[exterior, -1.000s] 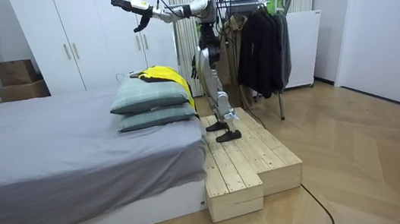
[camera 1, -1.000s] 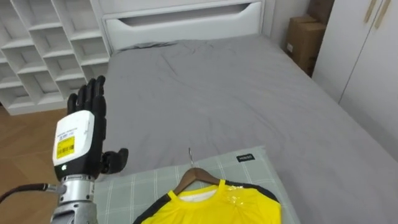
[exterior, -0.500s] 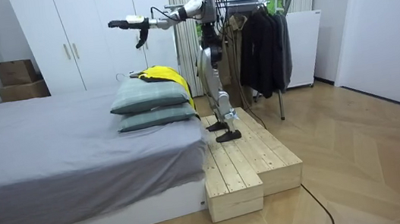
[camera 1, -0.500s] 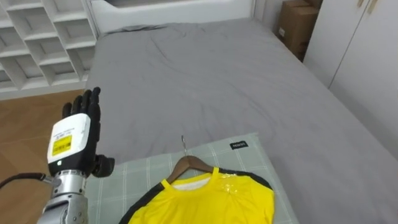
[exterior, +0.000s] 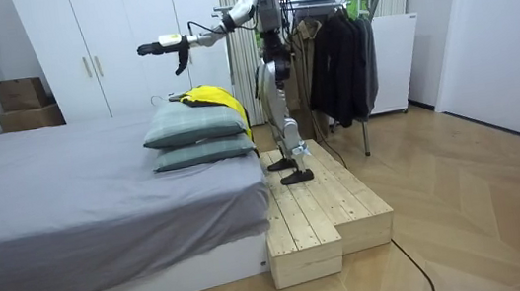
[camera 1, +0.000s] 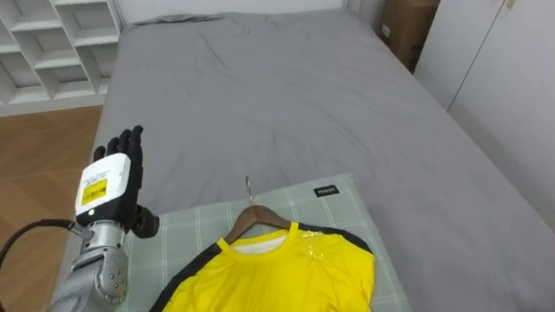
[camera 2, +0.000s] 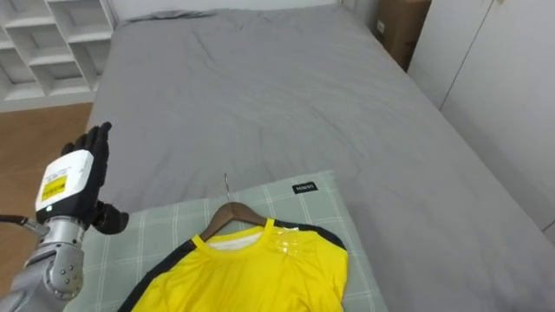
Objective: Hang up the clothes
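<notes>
Bed [camera 1: 303, 95] grey, green plaid pillow [camera 1: 186, 230] at its near end; yellow shirt [camera 1: 286, 277] on wooden hanger [camera 1: 256, 218] lies on the pillow. Left hand [camera 1: 108, 182] hovers left of the shirt, fingers straight, holding nothing, clear of it.

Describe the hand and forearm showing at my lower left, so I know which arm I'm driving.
That is the left hand: black fingers and thumb, a white plate on its back carrying a yellow label with dark print. Below it come a silver-grey metal wrist and a grey forearm shell, and a dark cable loops out from the wrist.
</notes>
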Available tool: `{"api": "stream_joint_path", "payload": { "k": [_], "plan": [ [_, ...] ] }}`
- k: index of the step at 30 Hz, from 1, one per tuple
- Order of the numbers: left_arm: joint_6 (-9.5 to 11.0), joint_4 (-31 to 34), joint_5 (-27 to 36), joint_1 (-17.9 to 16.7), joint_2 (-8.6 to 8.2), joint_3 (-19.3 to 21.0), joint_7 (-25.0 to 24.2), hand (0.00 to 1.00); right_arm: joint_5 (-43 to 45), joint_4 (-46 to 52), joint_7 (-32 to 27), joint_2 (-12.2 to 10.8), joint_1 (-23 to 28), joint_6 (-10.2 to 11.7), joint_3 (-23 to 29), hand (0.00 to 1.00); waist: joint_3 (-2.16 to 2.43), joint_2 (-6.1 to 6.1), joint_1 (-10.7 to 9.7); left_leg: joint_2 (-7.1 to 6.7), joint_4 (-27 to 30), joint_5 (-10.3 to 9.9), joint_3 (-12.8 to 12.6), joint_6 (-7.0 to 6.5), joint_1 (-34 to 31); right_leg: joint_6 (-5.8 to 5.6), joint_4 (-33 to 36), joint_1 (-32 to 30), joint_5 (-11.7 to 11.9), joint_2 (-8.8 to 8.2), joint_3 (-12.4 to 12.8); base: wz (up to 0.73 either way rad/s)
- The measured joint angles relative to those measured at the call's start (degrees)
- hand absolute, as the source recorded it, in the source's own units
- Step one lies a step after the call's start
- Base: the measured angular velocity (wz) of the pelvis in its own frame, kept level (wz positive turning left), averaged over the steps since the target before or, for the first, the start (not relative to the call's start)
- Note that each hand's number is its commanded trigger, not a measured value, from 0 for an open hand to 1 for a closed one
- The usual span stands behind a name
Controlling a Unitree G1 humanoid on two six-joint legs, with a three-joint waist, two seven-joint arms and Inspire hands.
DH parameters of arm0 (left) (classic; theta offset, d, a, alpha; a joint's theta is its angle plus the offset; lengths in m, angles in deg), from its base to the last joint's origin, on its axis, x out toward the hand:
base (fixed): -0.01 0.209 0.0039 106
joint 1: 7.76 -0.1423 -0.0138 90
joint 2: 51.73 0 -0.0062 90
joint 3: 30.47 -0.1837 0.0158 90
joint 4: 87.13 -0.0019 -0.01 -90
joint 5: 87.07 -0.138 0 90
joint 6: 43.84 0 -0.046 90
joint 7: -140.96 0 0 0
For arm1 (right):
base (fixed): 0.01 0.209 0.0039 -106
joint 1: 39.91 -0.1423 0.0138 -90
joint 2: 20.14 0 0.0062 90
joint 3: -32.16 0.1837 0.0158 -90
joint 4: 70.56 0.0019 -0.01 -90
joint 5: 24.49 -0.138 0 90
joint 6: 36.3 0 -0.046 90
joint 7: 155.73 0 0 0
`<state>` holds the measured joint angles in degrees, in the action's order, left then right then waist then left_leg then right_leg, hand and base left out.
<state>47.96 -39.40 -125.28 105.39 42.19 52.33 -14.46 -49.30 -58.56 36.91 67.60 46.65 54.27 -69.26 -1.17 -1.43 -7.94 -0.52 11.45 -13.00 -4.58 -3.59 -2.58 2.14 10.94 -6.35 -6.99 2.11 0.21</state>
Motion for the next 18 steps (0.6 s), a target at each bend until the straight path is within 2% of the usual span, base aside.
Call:
{"api": "stream_joint_path", "payload": {
  "k": [4,7,9,12,14,18],
  "plan": [
    [0.7,-2.9,0.8,1.4,-0.04,-0.3,0.0,0.0,0.6,0.0,-0.5,0.0,-1.9,0.2,-1.7,0.0,-0.19,0.57,-0.5,0.0,0.8,0.3,0.0,-0.28,-3.3,0.03,0.8,-3.3,0.5,-0.14,-0.4,0.0],
    [1.0,-6.1,2.8,3.9,-0.04,-1.2,0.0,0.0,1.7,-0.2,-1.6,-0.1,-3.6,0.7,-3.4,0.0,-0.45,0.36,-1.1,0.16,2.1,0.3,0.4,-0.28,-6.0,0.03,0.7,-5.2,1.5,-0.09,-0.5,0.04],
    [1.6,-9.0,4.5,7.4,-0.04,-2.7,0.2,0.0,2.6,-0.8,-2.0,-0.2,-5.4,0.9,-4.4,0.0,-0.86,0.11,-1.3,0.0,2.3,0.7,0.6,-0.53,-7.9,-0.09,0.7,-6.9,1.9,-0.23,-1.0,0.06],
    [3.2,-11.0,6.6,10.5,-0.33,-3.6,0.4,0.0,2.6,-1.1,-2.2,-0.2,-7.6,0.9,-5.4,0.0,-1.71,-0.05,-1.4,-0.25,2.3,1.2,0.7,-0.64,-9.7,-0.19,0.9,-8.8,2.2,-0.59,-1.2,0.0],
    [3.6,-11.8,8.1,11.8,-0.46,-4.5,0.8,0.0,2.5,-1.1,-2.2,-0.2,-8.7,0.9,-6.3,0.0,-1.88,-0.12,-1.4,-0.31,2.4,1.5,0.7,-0.65,-11.0,-0.16,0.9,-10.0,2.6,-0.68,-1.3,0.0],
    [3.8,-12.4,11.5,11.9,-1.3,-5.0,1.1,0.0,2.6,-1.4,-2.2,-0.3,-10.1,0.9,-7.7,0.0,-2.25,-0.47,-1.4,-0.28,2.4,1.7,0.7,-0.6,-12.3,-0.07,0.8,-11.3,2.7,-0.7,-1.8,0.02]
  ]
}}
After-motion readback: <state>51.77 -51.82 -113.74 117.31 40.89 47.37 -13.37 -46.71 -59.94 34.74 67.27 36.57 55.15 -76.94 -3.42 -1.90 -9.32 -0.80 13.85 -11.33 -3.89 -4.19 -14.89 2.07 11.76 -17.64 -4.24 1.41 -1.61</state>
